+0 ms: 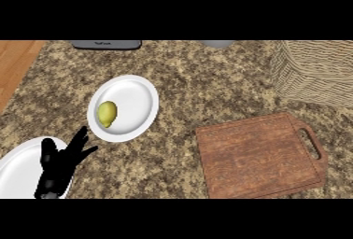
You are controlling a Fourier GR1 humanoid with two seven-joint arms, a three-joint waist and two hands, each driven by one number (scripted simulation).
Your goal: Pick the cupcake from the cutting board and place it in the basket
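Below us, we saw a speckled brown and tan granite surface (207, 84), rough in pattern. At its lower right lay a rectangular wooden cutting board (258, 156), reddish-brown with visible grain, rounded corners and a slotted handle on its right side. Its top was bare; we could not see the cupcake anywhere. At the upper right stood a woven wicker basket (314, 70), pale tan with ribbed weave, only partly in view. Left of centre sat a smooth white oval-looking plate (134, 100) carrying a small yellow-green lemon-like fruit (107, 114). A second white plate (17, 172) showed at the lower left edge. Over it rested our black left hand (56, 168), its fingers (79, 137) spread wide and straight, holding nothing. Our right hand was out of view. A dark grey appliance (107, 44) edged the top.
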